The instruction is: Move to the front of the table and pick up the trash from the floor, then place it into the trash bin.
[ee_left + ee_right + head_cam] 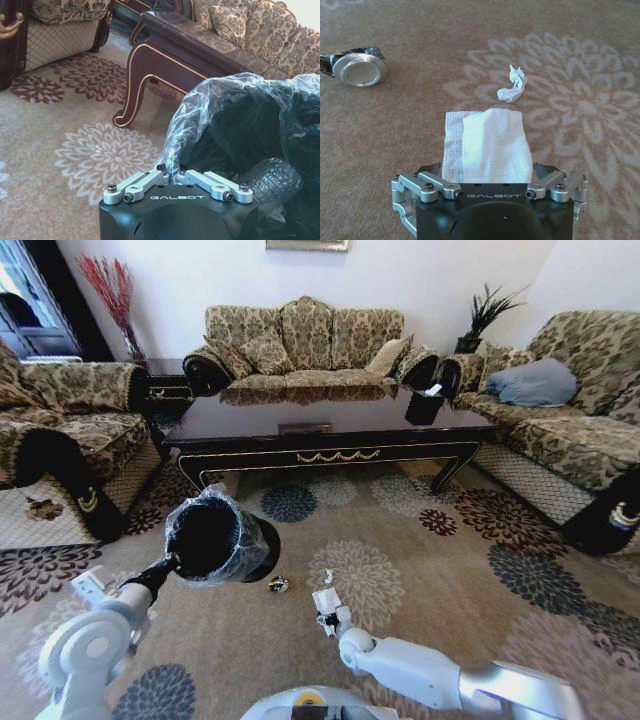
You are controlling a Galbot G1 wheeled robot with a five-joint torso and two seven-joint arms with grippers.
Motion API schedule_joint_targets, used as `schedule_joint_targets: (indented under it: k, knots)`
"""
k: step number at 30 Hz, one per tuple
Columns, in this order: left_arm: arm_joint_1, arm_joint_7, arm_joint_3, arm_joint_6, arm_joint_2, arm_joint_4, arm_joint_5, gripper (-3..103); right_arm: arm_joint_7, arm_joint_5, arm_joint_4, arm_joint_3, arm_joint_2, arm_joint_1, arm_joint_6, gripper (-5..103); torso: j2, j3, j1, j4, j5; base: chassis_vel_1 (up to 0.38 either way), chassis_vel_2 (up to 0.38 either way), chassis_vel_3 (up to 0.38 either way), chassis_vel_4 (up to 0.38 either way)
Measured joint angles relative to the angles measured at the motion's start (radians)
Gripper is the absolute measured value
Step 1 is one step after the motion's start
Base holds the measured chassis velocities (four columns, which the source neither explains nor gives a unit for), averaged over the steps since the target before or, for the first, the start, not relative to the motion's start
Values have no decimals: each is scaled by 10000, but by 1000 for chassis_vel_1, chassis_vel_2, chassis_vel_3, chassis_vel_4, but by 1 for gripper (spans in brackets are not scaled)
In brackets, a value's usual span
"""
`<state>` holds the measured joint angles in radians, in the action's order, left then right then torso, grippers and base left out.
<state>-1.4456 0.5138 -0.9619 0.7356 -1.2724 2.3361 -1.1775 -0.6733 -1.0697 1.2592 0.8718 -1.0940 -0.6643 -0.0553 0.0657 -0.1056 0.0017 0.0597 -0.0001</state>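
Two grippers were at work before the table (330, 452). The bin (212, 538), a light bucket lined with slippery film, hung tilted above the carpet in the left gripper (178, 176), whose jaws were pinched tight on its rim and liner; a firmer hold would likely take the rigid rim, not the film. The right gripper (487, 175) was open just above one end of the paper (487, 145), limp and weightless, probably easy to crush. On the carpet nearby lay the shiny wad (355, 67) and, smaller, the crumpled scrap (513, 84).
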Motion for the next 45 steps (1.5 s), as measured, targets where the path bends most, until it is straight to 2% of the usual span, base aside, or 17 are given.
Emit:
schedule_joint_targets:
  k: [2,3,5,6,9,10,12,15,18,22,24,27,29,30,35,40,45]
  knots:
    - [-3,-3,-8,-1,17,7,-3,2,-260,3,-153,0,-219,-17,-159,102,0,0,0,-1,1,0,0,0,0]
    - [-9,-4,-9,-1,30,12,-5,2,-351,3,-189,0,-297,-25,-213,98,0,0,0,-1,0,0,0,0,0]
    - [-14,-5,-12,-1,49,21,-10,2,-395,2,-212,1,-347,-30,-235,98,0,0,0,0,0,0,0,0,0]
    - [-19,-8,-25,-1,83,27,-22,2,-434,2,-227,4,-412,-38,-252,88,0,0,0,-1,0,0,0,0,0]
    - [-19,-9,-48,-2,123,26,-33,2,-479,12,-233,1,-478,-59,-259,83,0,0,0,-1,1,0,0,0,0]
    - [-20,-10,-57,-2,153,26,-39,2,-515,53,-233,-2,-518,-76,-260,72,0,0,0,-1,1,0,0,0,0]
    - [-22,-11,-57,-2,172,22,-41,2,-525,90,-235,-6,-522,-78,-260,72,0,0,0,-1,2,0,0,0,0]
    - [-21,-12,-40,-2,197,-2,-41,2,-528,203,-303,-54,-524,-68,-260,56,0,0,0,-1,1,0,0,0,0]
    - [-20,-12,-8,-2,191,-3,-35,2,-528,286,-360,-101,-516,-55,-253,50,0,0,0,0,1,0,0,0,0]
    - [-50,-12,38,-2,133,32,-14,2,-519,497,-437,-200,-426,-108,-228,28,0,0,0,0,1,0,0,0,0]
    - [-69,-12,42,-2,128,44,-1,2,-519,544,-435,-221,-392,-132,-222,28,0,0,0,0,3,0,0,0,0]
    - [-116,-9,50,-8,103,78,35,2,-546,678,-297,-252,-188,-140,-193,13,0,0,0,-1,3,0,0,0,0]
    - [-122,-7,54,-9,94,87,40,2,-551,703,-269,-253,-132,-134,-189,13,0,0,1,-1,3,0,0,0,0]
    - [-133,0,69,-12,70,114,52,2,-556,745,-244,-274,-40,-123,-183,3,0,0,0,-1,1,0,0,0,0]
    - [-175,8,158,-25,1,169,131,2,-487,1052,-358,-637,61,-195,-36,0,1,0,0,1,1,0,0,0,0]
    - [-234,23,318,-83,-18,122,275,2,-303,1613,-478,-1253,-66,-244,745,0,0,0,0,-2,5,0,0,0,0]
    - [-165,35,652,-110,-25,16,382,2,112,1731,2,-1982,643,195,1540,0,0,0,1,-1,1,0,0,0,0]
